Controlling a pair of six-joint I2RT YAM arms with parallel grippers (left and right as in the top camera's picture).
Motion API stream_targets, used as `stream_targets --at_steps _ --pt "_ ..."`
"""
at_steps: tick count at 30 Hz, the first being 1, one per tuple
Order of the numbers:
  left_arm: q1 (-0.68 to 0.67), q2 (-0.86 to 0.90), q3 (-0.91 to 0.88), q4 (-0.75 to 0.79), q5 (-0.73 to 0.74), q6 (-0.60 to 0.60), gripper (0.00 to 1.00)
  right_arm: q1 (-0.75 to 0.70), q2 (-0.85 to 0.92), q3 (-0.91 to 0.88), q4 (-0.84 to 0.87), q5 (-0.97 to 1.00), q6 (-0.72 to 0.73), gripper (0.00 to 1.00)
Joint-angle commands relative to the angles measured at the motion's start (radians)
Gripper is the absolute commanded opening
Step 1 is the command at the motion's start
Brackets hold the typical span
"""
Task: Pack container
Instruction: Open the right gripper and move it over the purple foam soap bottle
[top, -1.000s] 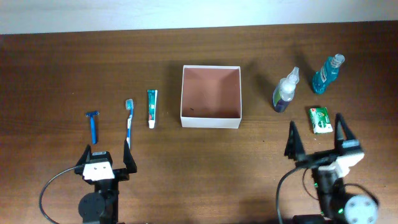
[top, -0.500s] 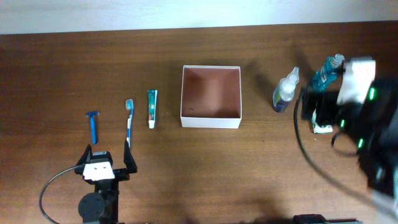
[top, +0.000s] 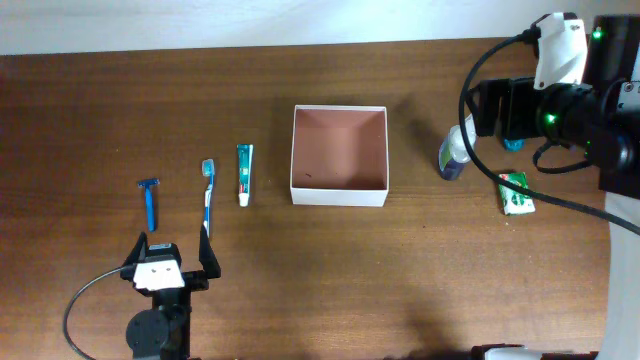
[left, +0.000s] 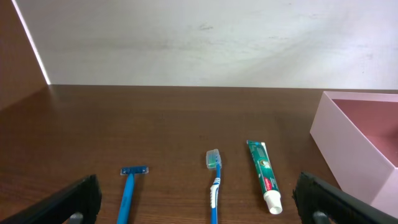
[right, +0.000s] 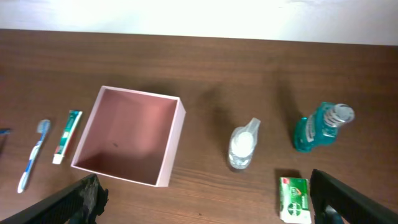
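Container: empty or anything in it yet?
Empty. The container shows only bare reddish floor in overhead and right wrist views; toothpaste and toothbrush lie outside it.

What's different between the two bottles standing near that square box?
The teal bottle is blue-green with a round clear cap; the pale bottle has a pointed white top. The teal bottle stands farther from the container than the pale bottle does. Both stand upright on the table.
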Motion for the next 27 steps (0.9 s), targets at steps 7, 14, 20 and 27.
stream_targets --at_steps 7,14,20,27 --pt "-0.004 -0.006 -0.003 -0.004 0.011 0.012 0.99 0.005 0.0 0.025 0.002 -0.053 -0.006 0.98" --pt "-0.004 -0.006 -0.003 -0.004 0.011 0.012 0.99 0.005 0.018 0.025 0.004 -0.053 -0.006 0.98" --pt "-0.004 -0.006 -0.003 -0.004 0.011 0.012 1.0 0.005 0.045 0.025 0.014 -0.053 -0.006 0.98" --pt "-0.004 -0.006 -0.003 -0.004 0.011 0.012 0.99 0.004 0.122 0.025 0.017 -0.011 0.097 0.98"
